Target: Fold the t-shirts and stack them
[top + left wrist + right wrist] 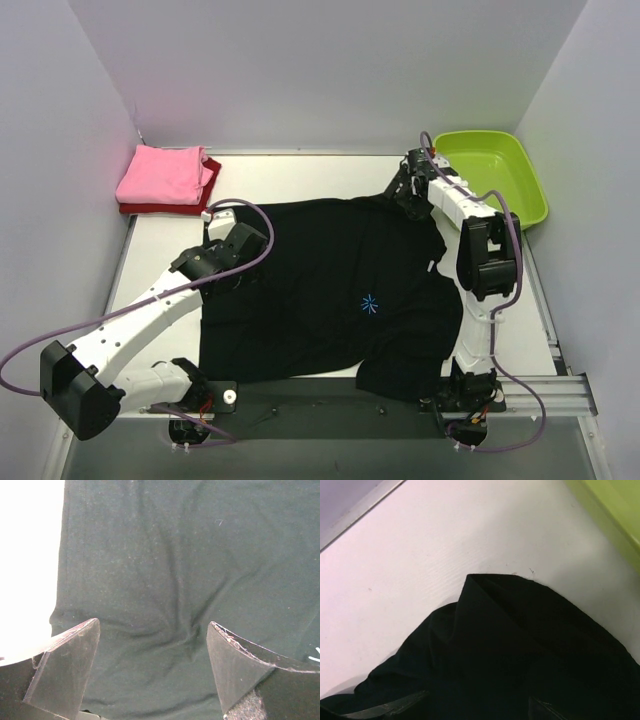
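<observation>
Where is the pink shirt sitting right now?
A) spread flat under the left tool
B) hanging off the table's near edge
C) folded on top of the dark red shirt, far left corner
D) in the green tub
C: the pink shirt lies folded on the dark red shirt at the far left corner of the table, apart from the spread black shirt.

The left arm (130,335) and the right arm (460,205) are built of white links joined by bulky black joint housings. A thin purple cable (255,208) loops loosely along each. The left fingers (65,670) are dark, wedge-shaped blades with scuffed, pale-chipped edges.
</observation>
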### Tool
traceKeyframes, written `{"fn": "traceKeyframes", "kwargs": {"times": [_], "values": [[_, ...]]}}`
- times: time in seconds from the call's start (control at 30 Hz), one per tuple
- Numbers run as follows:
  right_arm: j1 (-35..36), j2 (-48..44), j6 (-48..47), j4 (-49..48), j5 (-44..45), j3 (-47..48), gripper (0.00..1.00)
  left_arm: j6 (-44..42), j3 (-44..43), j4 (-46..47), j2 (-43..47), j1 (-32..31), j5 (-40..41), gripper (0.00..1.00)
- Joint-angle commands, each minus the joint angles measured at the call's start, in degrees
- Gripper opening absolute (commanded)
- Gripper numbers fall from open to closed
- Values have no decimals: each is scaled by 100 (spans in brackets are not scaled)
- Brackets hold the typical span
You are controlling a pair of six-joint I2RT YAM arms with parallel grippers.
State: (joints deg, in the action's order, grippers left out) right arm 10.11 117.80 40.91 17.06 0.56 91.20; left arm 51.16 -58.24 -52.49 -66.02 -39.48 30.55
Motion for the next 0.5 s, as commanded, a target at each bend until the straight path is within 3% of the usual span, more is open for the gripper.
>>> {"fn": "traceKeyframes", "kwargs": {"times": [0.0,0.3,0.47], "values": [[-27,112,93,96,-21,214,72,-158,23,177,37,99,-75,97],[-105,279,111,96,-21,302,41,-176,137,248,10,178,-154,97],[-158,323,102,96,-21,364,37,-185,155,230,36,204,-145,98]]}}
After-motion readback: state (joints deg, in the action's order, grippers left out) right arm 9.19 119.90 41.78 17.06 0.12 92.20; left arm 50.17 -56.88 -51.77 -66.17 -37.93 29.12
